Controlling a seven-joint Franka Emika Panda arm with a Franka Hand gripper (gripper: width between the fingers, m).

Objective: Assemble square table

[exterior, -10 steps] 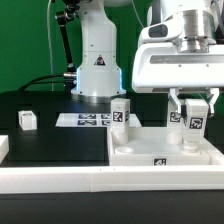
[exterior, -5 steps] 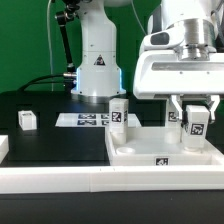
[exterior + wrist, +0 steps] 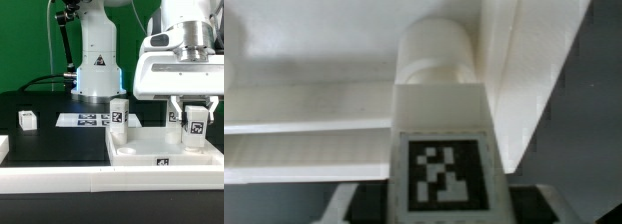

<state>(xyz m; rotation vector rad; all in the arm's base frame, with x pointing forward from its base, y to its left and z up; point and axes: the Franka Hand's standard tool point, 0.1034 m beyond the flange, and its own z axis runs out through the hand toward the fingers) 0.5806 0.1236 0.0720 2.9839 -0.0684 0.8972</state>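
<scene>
Gripper: the gripper [image 3: 196,115] pinches a leg [image 3: 197,124] between both fingers, tag facing the exterior camera; the jaws are closed onto its sides, not spread.

Leg: upright, or close to it, over the near corner of the slab [image 3: 150,150] on the exterior view's right; whether its lower end already touches the slab I cannot tell.

Wrist view: the leg [image 3: 445,150] runs away from the camera, its rounded end pointing at the slab [image 3: 295,100] beside a raised rim; the socket itself shows in part past the leg's end.

Slab: lies flat on the table, rim up, just behind the rail [image 3: 60,178].

Other legs: a second leg [image 3: 120,113] stands at the slab's far corner on the exterior view's left; a third leg [image 3: 27,119] sits loose on the table, well apart, to the left of the marker board [image 3: 88,120].

Step in hand: seating the held leg in its corner, by my judgement.

How to do it well: keep the leg plumb; centre its rounded end on the corner socket before pressing; go down slowly; if it screws in, turn without side load so the slab does not slide; keep the pinch firm until the leg stands by itself.

Risk: a tilted entry may jam the leg or lift the slab's rim.
</scene>
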